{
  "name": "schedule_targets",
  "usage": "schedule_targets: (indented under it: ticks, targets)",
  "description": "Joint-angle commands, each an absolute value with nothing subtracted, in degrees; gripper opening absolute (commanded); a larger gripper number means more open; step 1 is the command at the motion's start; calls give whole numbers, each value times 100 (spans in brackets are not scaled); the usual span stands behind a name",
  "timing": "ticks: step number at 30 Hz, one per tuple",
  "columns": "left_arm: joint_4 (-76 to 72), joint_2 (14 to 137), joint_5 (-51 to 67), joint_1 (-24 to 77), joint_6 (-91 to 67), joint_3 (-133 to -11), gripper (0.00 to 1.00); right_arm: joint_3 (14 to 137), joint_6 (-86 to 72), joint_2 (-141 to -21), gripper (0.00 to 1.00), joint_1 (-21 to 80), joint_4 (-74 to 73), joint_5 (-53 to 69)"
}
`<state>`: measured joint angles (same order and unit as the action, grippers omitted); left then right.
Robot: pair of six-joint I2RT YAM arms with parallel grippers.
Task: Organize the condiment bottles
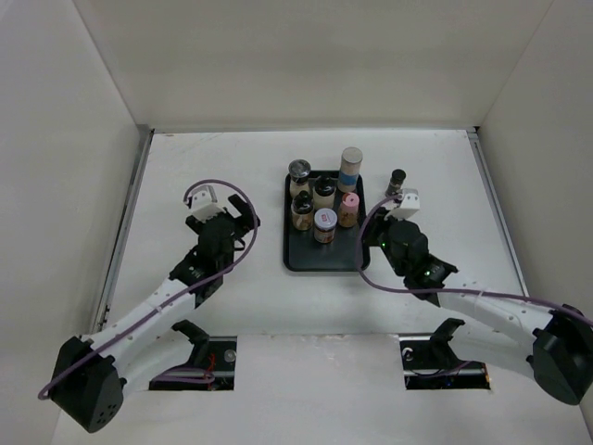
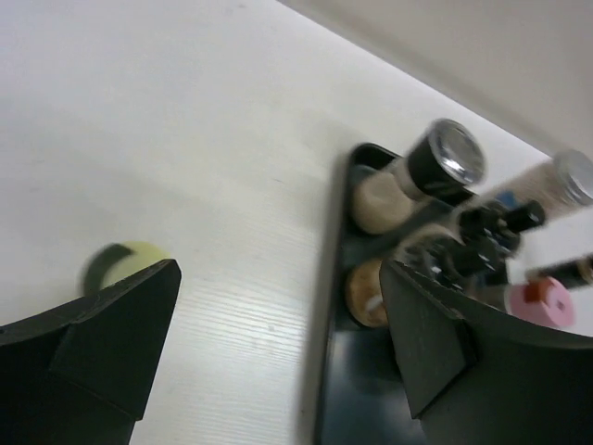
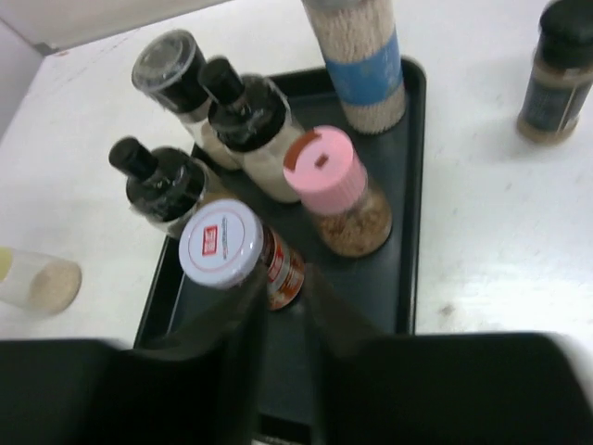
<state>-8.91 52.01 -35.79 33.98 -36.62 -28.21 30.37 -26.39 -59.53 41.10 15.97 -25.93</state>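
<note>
Six condiment bottles stand on the black tray (image 1: 296,255): a grey-capped jar (image 1: 298,172), a tall blue-banded shaker (image 1: 350,167), two black-capped ones (image 1: 324,190) (image 1: 302,209), a white-lidded jar (image 1: 325,222) and a pink-capped one (image 1: 349,206). A black-capped bottle (image 1: 397,181) stands on the table right of the tray. A small jar with a yellow-green end (image 3: 37,283) lies left of the tray. My left gripper (image 1: 225,216) is open and empty beside that jar (image 2: 125,264). My right gripper (image 3: 284,278) is shut and empty, above the tray's near right part, just right of the white-lidded jar (image 3: 222,243).
The table is white and walled on three sides. The tray's left rim (image 2: 334,306) runs just inside my left gripper's right finger (image 2: 435,343). Both arm bases are at the near edge.
</note>
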Motion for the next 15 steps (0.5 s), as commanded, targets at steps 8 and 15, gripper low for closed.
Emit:
schedule_targets:
  ticks: [8, 15]
  targets:
    - [686, 6063, -2875, 1974, -3902, -3638, 82, 2470, -2953, -5783, 77, 3959, 2812, -2276]
    - [721, 6644, -2707, 1973, -3920, -3867, 76, 2426, -2979, -5994, 79, 3863, 2979, -2197]
